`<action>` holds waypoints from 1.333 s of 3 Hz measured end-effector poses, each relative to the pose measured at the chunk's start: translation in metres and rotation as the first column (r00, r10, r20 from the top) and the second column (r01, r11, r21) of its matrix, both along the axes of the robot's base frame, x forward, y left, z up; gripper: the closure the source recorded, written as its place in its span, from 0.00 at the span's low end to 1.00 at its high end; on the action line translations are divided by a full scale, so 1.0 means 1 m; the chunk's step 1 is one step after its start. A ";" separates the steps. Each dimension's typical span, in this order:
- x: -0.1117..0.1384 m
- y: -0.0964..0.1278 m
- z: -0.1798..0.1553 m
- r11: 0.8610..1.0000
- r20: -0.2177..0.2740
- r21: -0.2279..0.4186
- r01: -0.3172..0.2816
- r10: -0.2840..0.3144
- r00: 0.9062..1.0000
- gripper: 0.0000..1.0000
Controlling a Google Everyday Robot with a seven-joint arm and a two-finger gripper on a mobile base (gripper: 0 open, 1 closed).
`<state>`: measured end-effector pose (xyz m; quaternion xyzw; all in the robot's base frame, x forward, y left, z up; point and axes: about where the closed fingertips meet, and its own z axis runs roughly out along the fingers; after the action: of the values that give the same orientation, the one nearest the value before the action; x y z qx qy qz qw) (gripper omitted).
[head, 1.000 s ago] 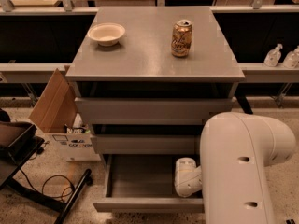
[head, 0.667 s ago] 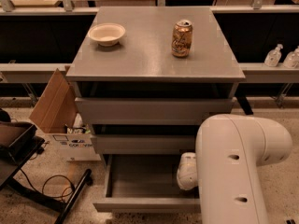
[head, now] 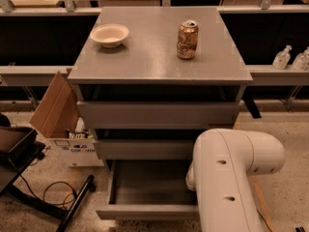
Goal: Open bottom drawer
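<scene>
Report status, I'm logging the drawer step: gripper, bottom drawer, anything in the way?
Gripper out of sight behind white arm, lower right. Bottom drawer stands pulled out, tray showing. Arm covers the drawer's right end.

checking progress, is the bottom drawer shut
No, the bottom drawer is pulled out, tray showing; the claw is hidden behind the arm.

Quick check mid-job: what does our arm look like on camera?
The arm is a thick, smooth cream-white shell with a rounded elbow and two small dark holes; no cables or markings show. The gripper is hidden behind it, by the open bottom drawer.
</scene>
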<state>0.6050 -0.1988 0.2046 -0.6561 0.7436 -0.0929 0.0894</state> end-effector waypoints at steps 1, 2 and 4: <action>0.015 -0.014 -0.029 1.000 0.045 0.013 0.015 -0.015 0.999 1.00; 0.001 -0.016 -0.039 1.000 0.015 0.021 0.022 -0.022 1.000 1.00; -0.090 -0.015 -0.076 0.984 -0.141 0.111 0.138 -0.122 0.982 1.00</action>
<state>0.5154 -0.2138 0.1286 -0.6041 0.7935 -0.0094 0.0727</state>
